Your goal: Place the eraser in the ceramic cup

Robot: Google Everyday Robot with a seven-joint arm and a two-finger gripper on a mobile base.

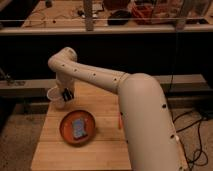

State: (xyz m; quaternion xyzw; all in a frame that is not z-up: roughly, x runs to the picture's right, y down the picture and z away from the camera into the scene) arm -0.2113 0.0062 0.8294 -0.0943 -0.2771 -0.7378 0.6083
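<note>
the white arm (pixel 112 87) reaches from the lower right across a wooden table (pixel 107 145) and bends down at its far left corner. the gripper (pixel 66 95) hangs there, dark and small, right against the cup (pixel 56 97), which stands at the table's left rear edge. the gripper sits at the cup's right side, about level with its rim, touching or nearly so; how its fingers stand i cannot tell, since they merge into one dark patch.

just in front of the cup, toward the camera, lies the orange plate (pixel 65 131). on it rests a bluish-grey slab, possibly the eraser (pixel 79 127), lying flat near the plate's middle. it is well apart from the gripper and outside the cup. plate and cup are close, the plate's rim just short of the cup's base.

a small orange-red thing (pixel 119 123) lies on the wood beside the arm's thick lower link, too small to name.

the arm's bulk covers the table's right half. behind the table runs a grey ledge (pixel 27 87), then a dark gap, and above it a cluttered bench (pixel 60 12) with cables and a red bin (pixel 146 12). black cables (pixel 192 135) trail on the floor at right.
</note>
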